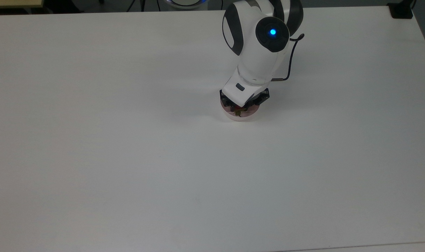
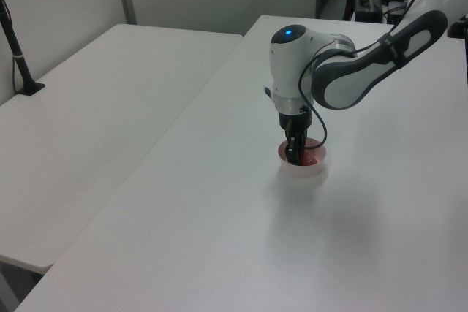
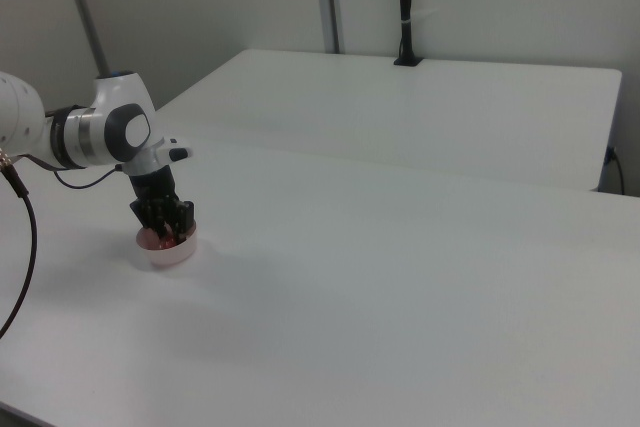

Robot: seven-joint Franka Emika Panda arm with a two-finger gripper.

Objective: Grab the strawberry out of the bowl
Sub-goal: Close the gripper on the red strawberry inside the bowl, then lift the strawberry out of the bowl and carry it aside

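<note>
In the top view, the bare white bench stretches smooth and matte on the top view's left, and right of its middle the pale pink bowl sits under the arm's glossy white wrist. The gripper is lowered into the bowl, and its jaws look drawn in close around the strawberry, which lies inside the bowl with a dark red body and a scrap of green leaf showing. Whether they grip it firmly cannot be told.

In the left view, the gripper stands nearly upright over the bowl, with red fruit showing just beside the black fingers.

In the right view, at the right view's left, the gripper dips into the bowl, a small round plastic dish with a plain smooth wall.

The step in hand seems to be the grasp itself. The next move probably calls for a straight lift, slow enough that the slick oval fruit does not slip and the light bowl does not come up with it or slide on the bench.
</note>
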